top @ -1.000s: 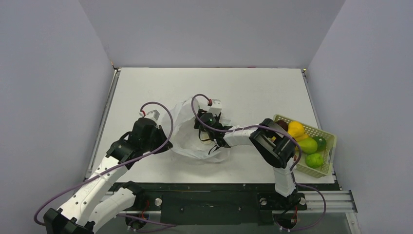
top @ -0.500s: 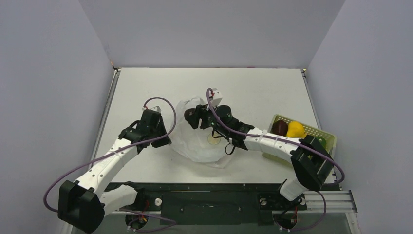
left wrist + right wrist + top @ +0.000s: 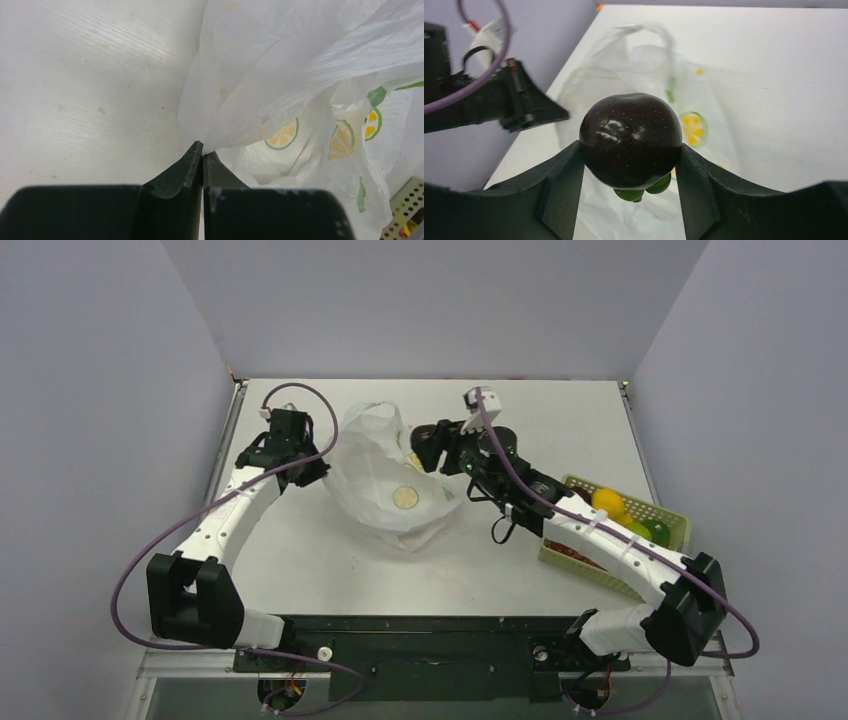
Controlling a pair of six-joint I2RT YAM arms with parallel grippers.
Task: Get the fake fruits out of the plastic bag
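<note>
The plastic bag [image 3: 385, 490] lies crumpled at mid-table, white with lemon-slice logos. My left gripper [image 3: 202, 150] is shut on a pinch of the bag's [image 3: 280, 75] left edge, and from above that gripper [image 3: 303, 462] sits just left of the bag. My right gripper [image 3: 630, 150] is shut on a dark purple round fruit [image 3: 630, 140] with green leaves under it, held in the air above the bag's [image 3: 649, 75] mouth. In the top view the right gripper [image 3: 432, 440] is at the bag's far right edge. What else lies inside the bag is hidden.
A pale yellow-green perforated basket [image 3: 672, 520] stands at the right edge, partly under my right arm. It holds a yellow lumpy fruit [image 3: 606, 502] and green fruits [image 3: 648, 532]. Walls close in the table on the left, right and far sides.
Both arms have swung toward the far side. The left gripper pulled the bag's edge back. The right gripper came up out of the bag with the purple fruit.
</note>
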